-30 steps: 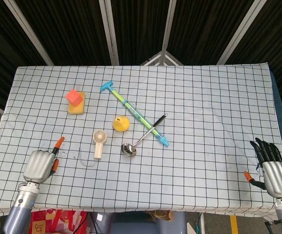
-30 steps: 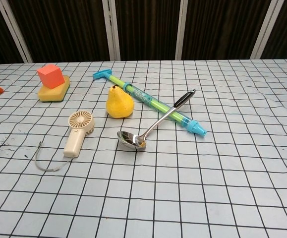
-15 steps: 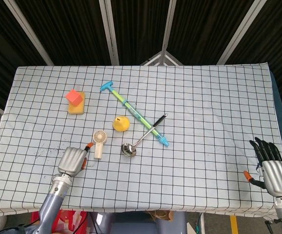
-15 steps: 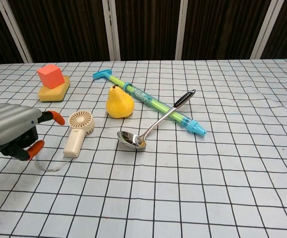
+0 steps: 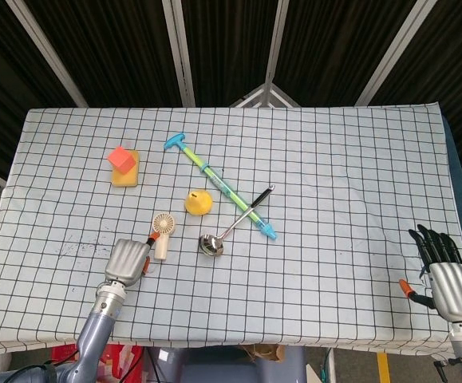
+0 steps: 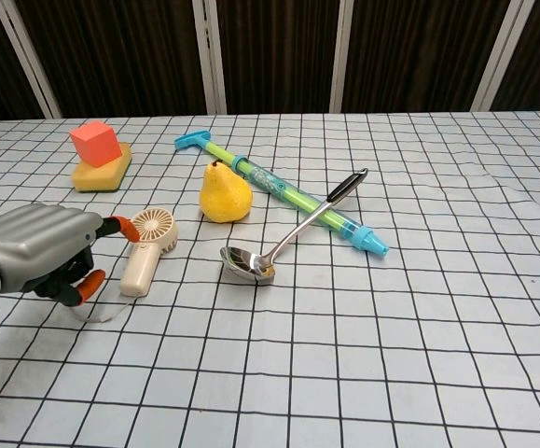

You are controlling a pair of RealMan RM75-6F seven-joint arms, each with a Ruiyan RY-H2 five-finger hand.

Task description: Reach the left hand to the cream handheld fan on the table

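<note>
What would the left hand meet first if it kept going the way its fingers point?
Most likely the cream handheld fan: the left hand sits just beside its handle, fingertips aimed at it. Whether they touch is unclear.

The cream fan [image 5: 162, 234] [image 6: 147, 247] lies flat on the checked table [image 5: 334, 175], round grilled head pointing away from the robot, handle toward it, a thin wrist loop trailing from its base.

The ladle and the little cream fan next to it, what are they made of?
The ladle looks like polished metal: its bowl mirrors the light, and the handle end is dark, probably plastic. The cream handheld fan looks like matte moulded plastic, even in colour and without glare. Its thin wrist loop seems a soft cord.
</note>
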